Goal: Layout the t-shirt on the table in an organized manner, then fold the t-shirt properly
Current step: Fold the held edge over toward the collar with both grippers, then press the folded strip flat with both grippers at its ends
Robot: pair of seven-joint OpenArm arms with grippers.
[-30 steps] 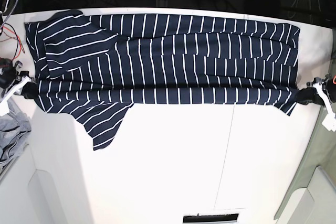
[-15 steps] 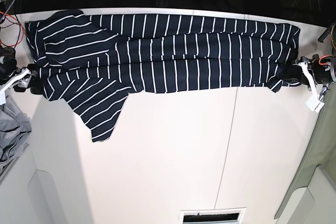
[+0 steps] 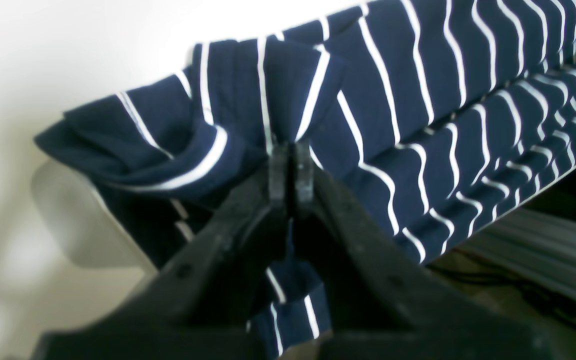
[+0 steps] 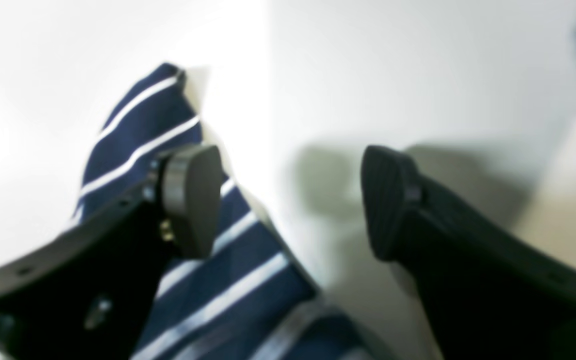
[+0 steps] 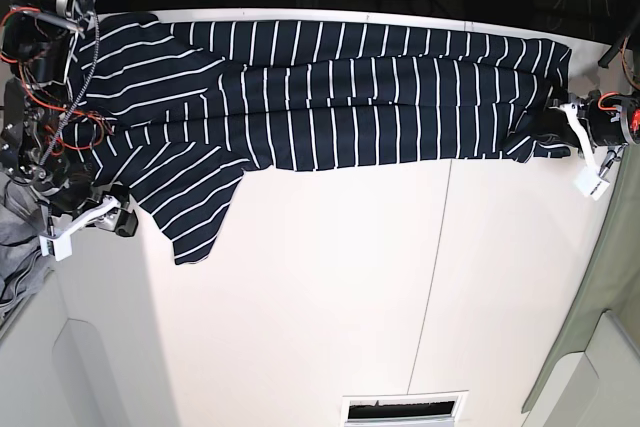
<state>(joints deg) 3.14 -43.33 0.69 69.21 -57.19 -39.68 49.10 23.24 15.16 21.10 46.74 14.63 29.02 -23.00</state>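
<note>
Shirt lies stretched left to right along the far side of the bench, folded lengthwise into a band, one sleeve flap hanging nearer at the left. Left pincer, at the scene's right end, is clenched on a bunched fold of the hem; the fabric sits pinched between its pads. Right pincer, at the left end, is released, jaws wide apart, one pad just over a striped corner, nothing gripped. Grey cloth sits off the left edge.
</note>
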